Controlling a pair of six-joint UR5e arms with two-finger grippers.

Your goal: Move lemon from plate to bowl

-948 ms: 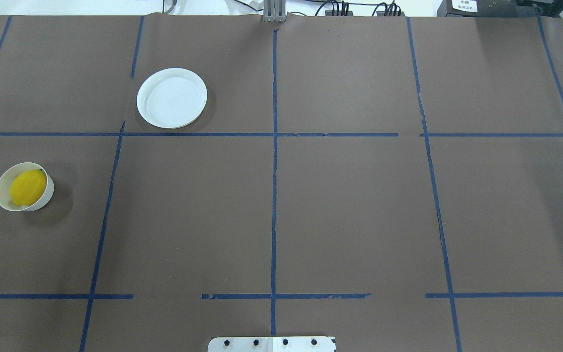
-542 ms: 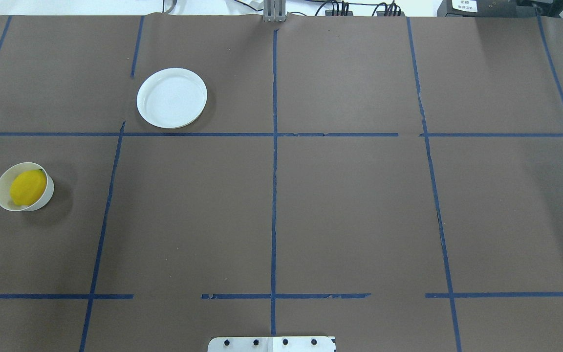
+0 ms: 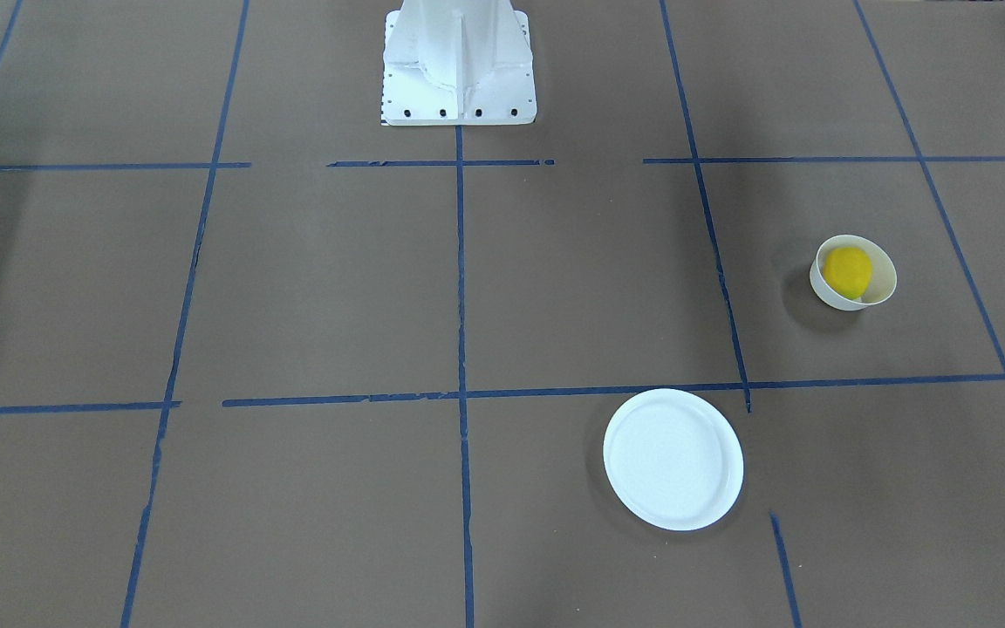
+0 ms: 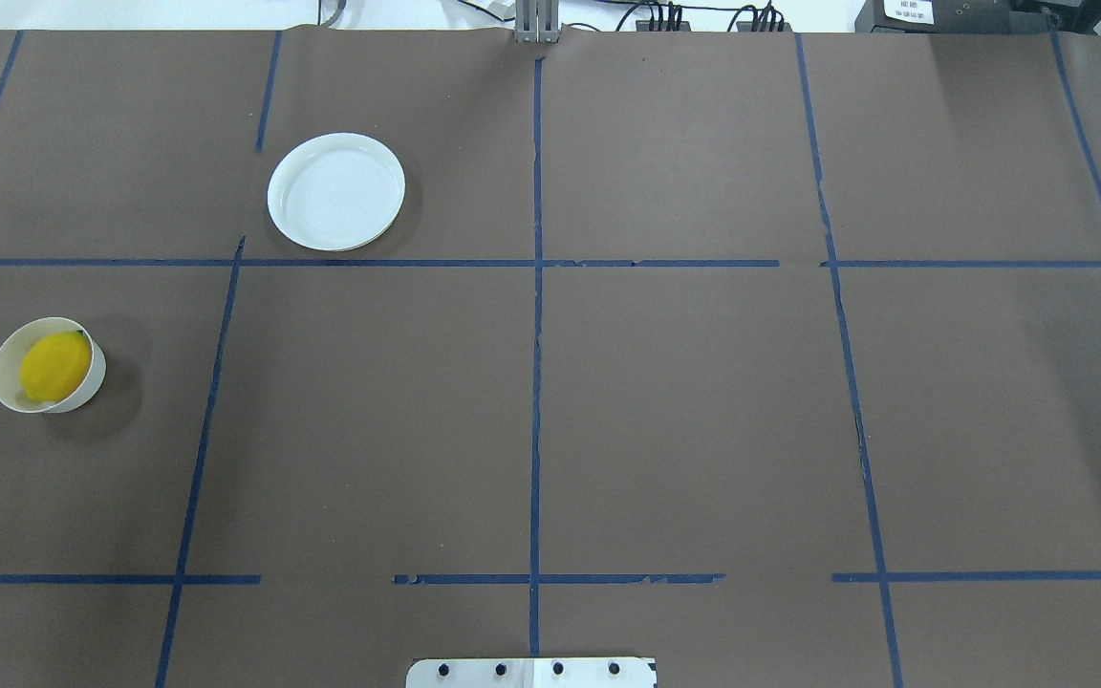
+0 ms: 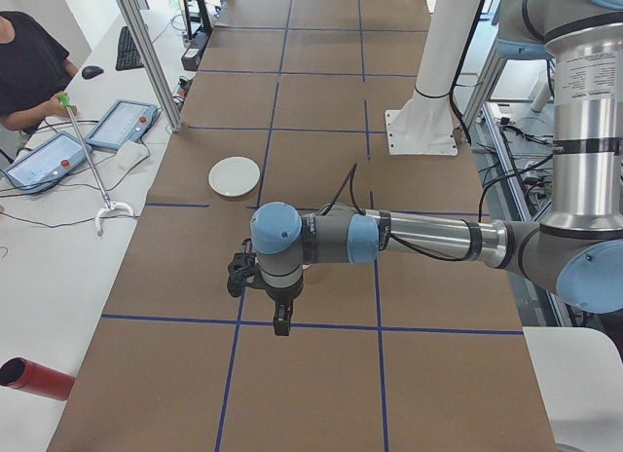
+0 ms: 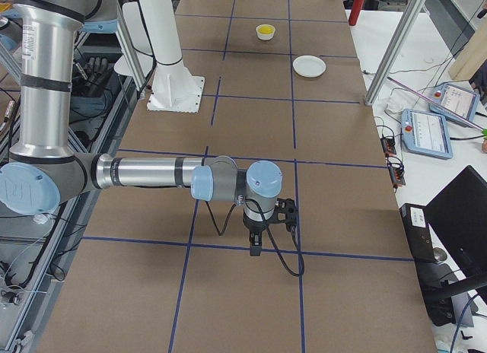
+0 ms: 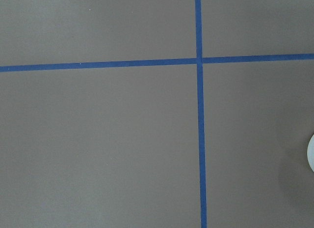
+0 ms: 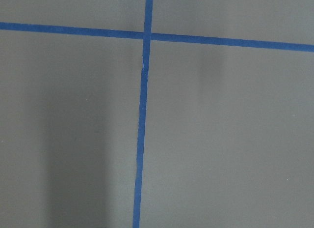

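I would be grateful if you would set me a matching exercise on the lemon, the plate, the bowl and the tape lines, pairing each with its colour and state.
Column one:
1. lemon
2. plate
3. bowl
4. tape lines

Column two:
a. blue, crossing in a grid
b. white and flat, with nothing on it
c. yellow, lying inside another item
d. off-white and deep, holding a fruit

Right pairs: 1-c, 2-b, 3-d, 4-a.
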